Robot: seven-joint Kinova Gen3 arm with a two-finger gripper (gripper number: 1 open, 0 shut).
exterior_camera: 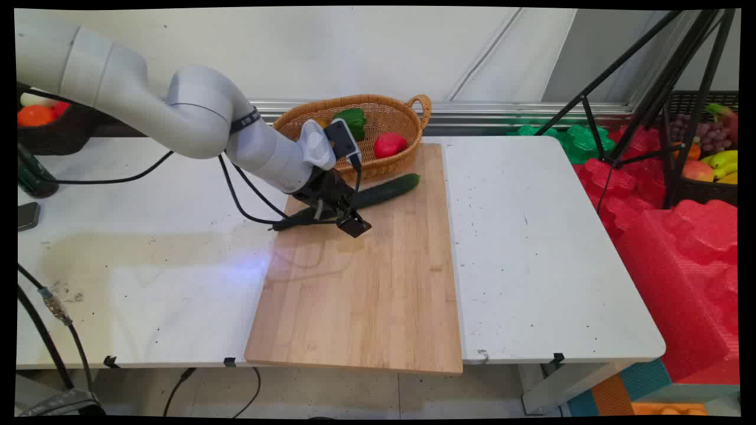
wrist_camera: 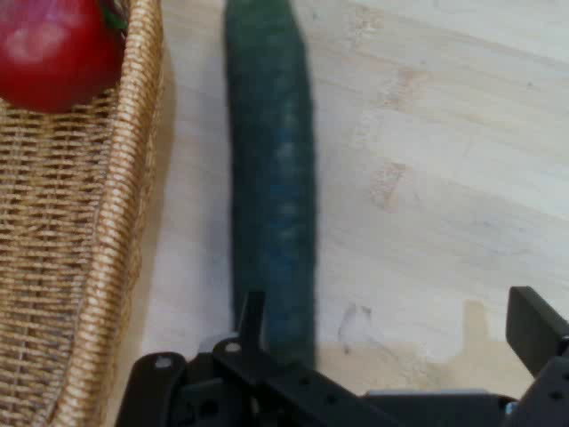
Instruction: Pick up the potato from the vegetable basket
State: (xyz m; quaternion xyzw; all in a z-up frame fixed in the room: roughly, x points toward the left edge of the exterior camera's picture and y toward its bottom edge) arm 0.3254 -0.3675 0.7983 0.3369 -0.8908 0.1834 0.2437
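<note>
Gripper spread astride cucumber lying diagonally along basket

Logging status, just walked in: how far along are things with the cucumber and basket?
Done: a red fruit and a green pepper lie in the basket. In hand: the open gripper sits low over the middle of the cucumber, beside the basket. Left: nothing is gripped yet; the cucumber lies flat on the cutting board.

no words, labels or numbers can be read on anything in these pictures.
</note>
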